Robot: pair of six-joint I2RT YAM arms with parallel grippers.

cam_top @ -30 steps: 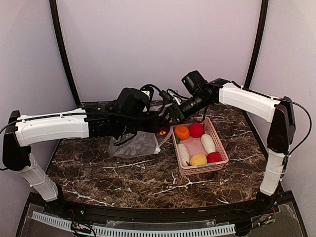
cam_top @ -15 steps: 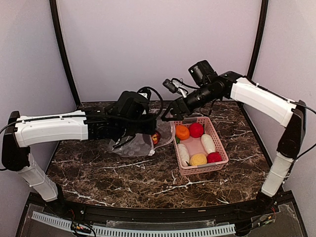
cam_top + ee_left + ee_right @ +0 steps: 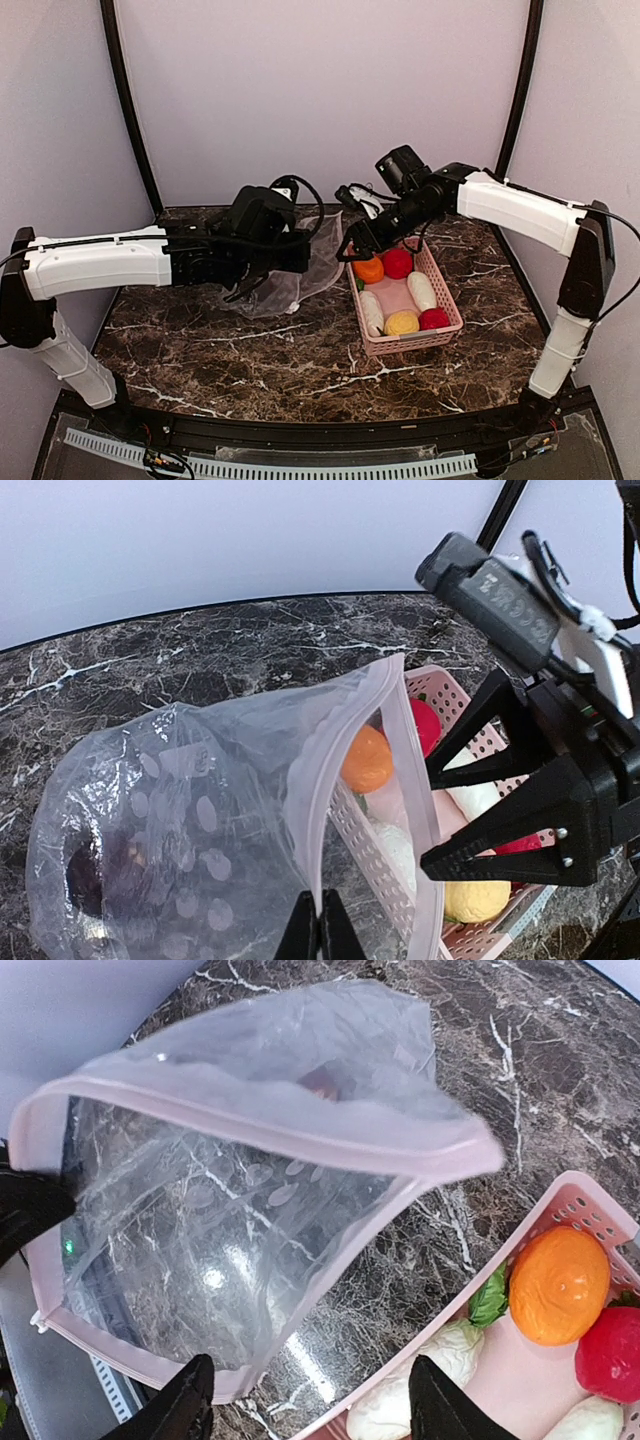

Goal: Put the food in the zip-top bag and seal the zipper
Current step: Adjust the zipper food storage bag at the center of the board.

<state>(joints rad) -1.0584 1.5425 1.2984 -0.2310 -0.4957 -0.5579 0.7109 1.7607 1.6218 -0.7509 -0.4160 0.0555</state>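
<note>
My left gripper (image 3: pixel 320 935) is shut on the lower rim of the zip-top bag (image 3: pixel 180 810), holding its mouth open towards the basket. The pale zipper (image 3: pixel 345 740) runs around that mouth. A dark maroon ball (image 3: pixel 85 875) lies deep inside the bag. My right gripper (image 3: pixel 315 1408) is open and empty. It hangs between the bag mouth and the pink basket (image 3: pixel 410 345), just above the orange ball (image 3: pixel 368 268). The basket also holds a red ball (image 3: pixel 397 263), two white radishes (image 3: pixel 372 312), a yellow ball (image 3: pixel 402 322) and another red ball (image 3: pixel 434 318).
The bag (image 3: pixel 290 285) droops onto the dark marble table (image 3: pixel 250 370) left of the basket. Black frame posts (image 3: pixel 130 110) rise at the back corners in front of pale walls.
A red piece at the bag mouth has dropped inside the bag. My right gripper pulled up and away, then came down over the basket's orange ball. The left arm shifted the bag slightly left.
</note>
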